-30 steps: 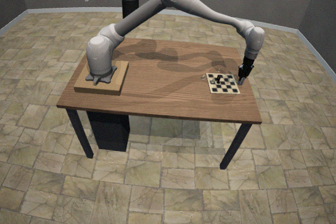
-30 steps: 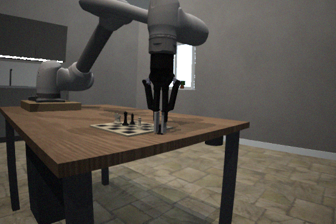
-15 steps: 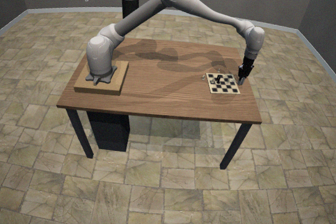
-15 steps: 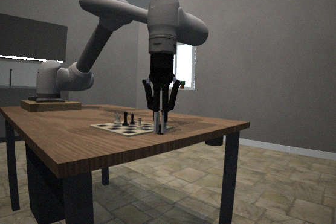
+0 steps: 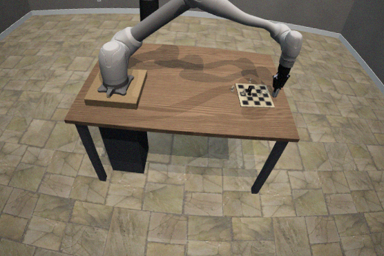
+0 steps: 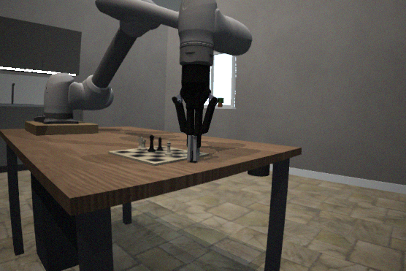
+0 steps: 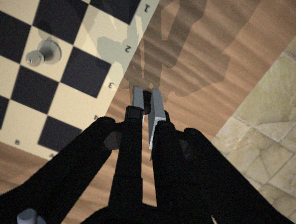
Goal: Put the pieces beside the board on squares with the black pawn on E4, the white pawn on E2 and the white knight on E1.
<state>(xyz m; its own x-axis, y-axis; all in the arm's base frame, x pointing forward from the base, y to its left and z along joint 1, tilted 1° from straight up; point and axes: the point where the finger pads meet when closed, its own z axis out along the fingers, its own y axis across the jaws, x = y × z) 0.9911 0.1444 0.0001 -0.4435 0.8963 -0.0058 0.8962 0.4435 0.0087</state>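
My gripper (image 5: 275, 94) (image 6: 193, 158) (image 7: 145, 101) stands straight down on the table just off the right edge of the chessboard (image 5: 256, 105) (image 6: 124, 153) (image 7: 97, 30), beside the numbers 2 and 3. Its fingers are shut on the small black pawn (image 7: 147, 97), which stands on the wood between the fingertips. Two pale pieces stand off the board in the top view: one (image 5: 231, 87) at its left edge and one (image 5: 250, 79) behind it. I cannot tell which is the knight.
A white pawn (image 7: 44, 52) (image 6: 169, 146) stands on a light square of the board. Two dark pieces (image 5: 250, 89) (image 6: 151, 143) (image 6: 159, 144) stand near the board's back. The table's right edge and the floor lie close beside the gripper. The arm's base block (image 5: 115, 96) is far left.
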